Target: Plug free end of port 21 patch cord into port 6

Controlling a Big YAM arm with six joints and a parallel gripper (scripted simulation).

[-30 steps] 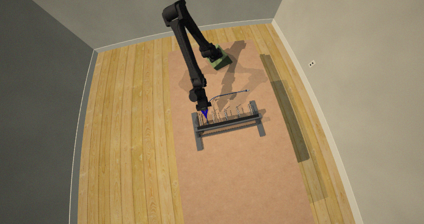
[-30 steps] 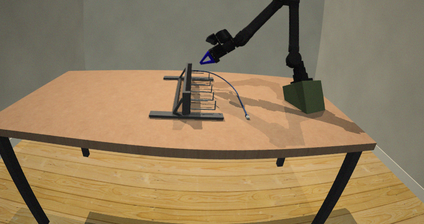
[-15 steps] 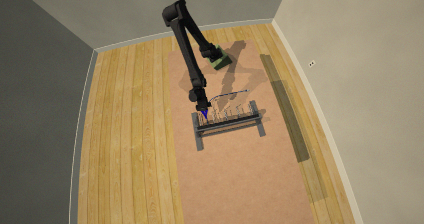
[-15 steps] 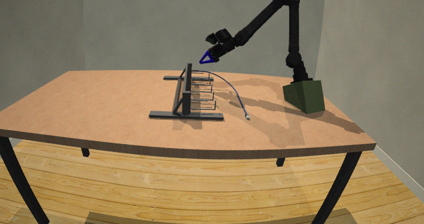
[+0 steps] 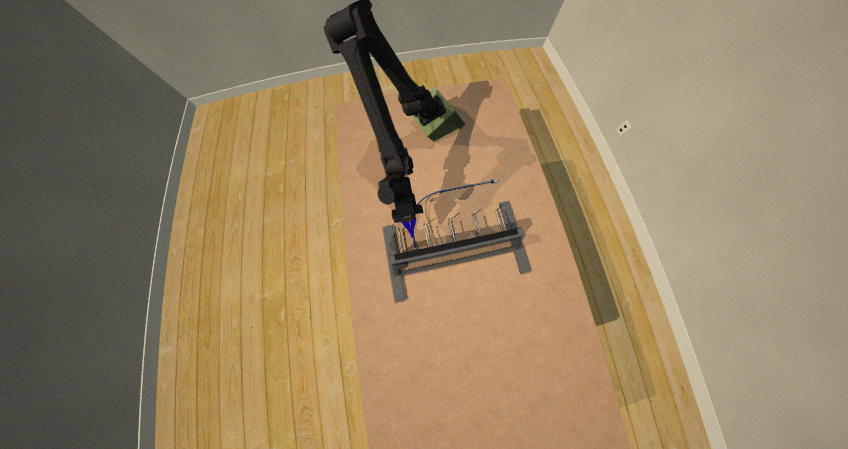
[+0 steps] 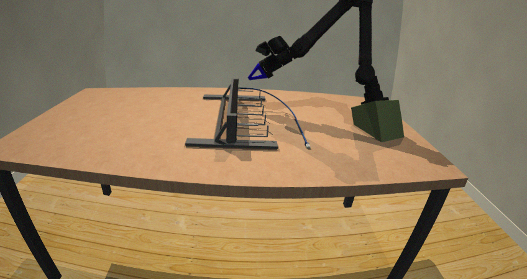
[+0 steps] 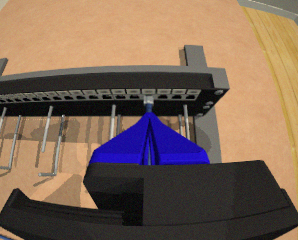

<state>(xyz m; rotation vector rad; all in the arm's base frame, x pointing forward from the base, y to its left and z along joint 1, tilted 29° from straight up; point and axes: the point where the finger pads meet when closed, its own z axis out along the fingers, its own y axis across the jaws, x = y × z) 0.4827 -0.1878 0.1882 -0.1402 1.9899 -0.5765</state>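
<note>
The rack (image 5: 458,244) (image 6: 232,108) (image 7: 114,79) stands upright on the table. A blue patch cord (image 5: 464,187) (image 6: 296,118) has one plug (image 7: 148,100) seated in port 21, fourth from the panel's right end in the wrist view. It arches back from the panel, and its free plug (image 5: 494,181) (image 6: 306,145) rests on the table behind the rack's other end. My gripper (image 5: 414,238) (image 6: 250,78) (image 7: 149,118) is shut and empty. Its tips are above and behind the panel by port 21; in the wrist view they cover the cord just behind that plug. Whether they touch it cannot be told. Port 6 cannot be made out.
Several thin metal hooks (image 5: 451,228) (image 6: 265,120) (image 7: 57,150) stick out from the panel on the cord's side. The arm's green base (image 5: 441,128) (image 6: 389,121) stands farther back on that side. The near table edge (image 6: 236,192) lies in front of the free plug in the exterior view.
</note>
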